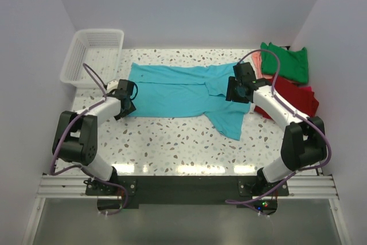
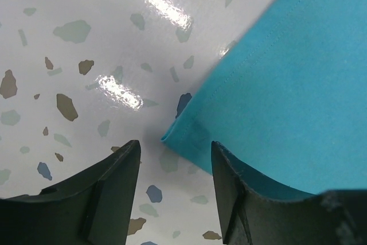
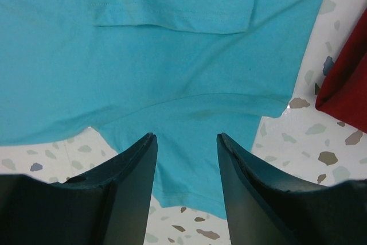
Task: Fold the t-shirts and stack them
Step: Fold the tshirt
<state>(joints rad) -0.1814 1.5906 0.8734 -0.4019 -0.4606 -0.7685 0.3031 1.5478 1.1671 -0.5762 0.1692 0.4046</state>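
T-shirt (image 2: 287, 84) corner before left gripper (image 2: 175, 156)

This is a robot test cell in a lab, not a home. Plain white walls (image 1: 189, 4) box in a speckled terrazzo-pattern surface (image 1: 172, 142) on three sides. Two black-and-white arms, left (image 1: 100, 110) and right (image 1: 281, 107), stand on an aluminium rail (image 1: 63, 186) at its near edge, trailing purple cables (image 1: 93, 76). A turquoise t-shirt (image 1: 172, 93), a pile of green and red t-shirts (image 1: 289, 70) and a white lattice basket (image 1: 74, 67) are laid out.

Matt turquoise cloth t-shirt (image 1: 172, 91), glossy speckled table (image 1: 172, 142) (glare patches)
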